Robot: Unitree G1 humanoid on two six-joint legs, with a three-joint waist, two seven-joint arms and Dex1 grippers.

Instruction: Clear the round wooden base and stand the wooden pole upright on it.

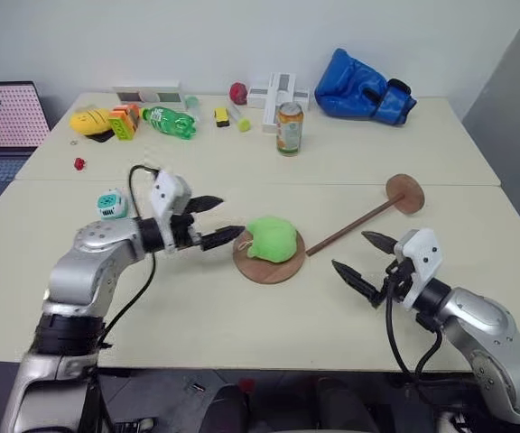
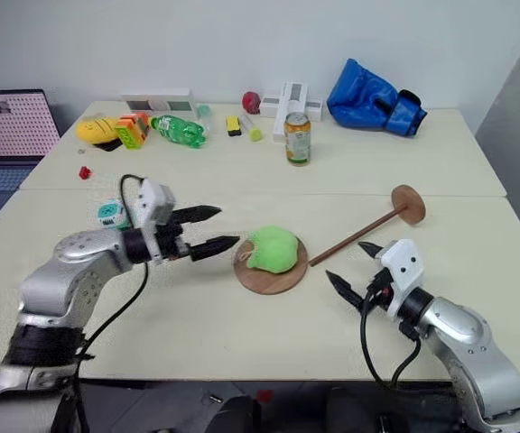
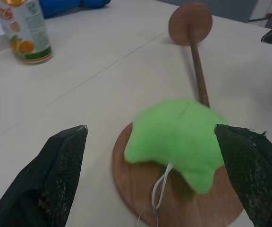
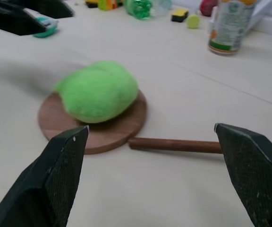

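The round wooden base lies flat near the table's middle with a green plush toy resting on it. The wooden pole lies on the table to the right of the base, its disc end farther back. My left gripper hovers just left of the base, open, fingers pointing toward the toy. Open as well, my right gripper hangs right of the base, close to the pole's thin end. In the left wrist view the toy sits between the fingers' line of sight, its white cord hanging over the base.
A drink can stands behind the base. Along the far edge lie a blue boxing glove, a green bottle, a yellow toy and small blocks. A small teal object sits by my left arm. A laptop stands at far left.
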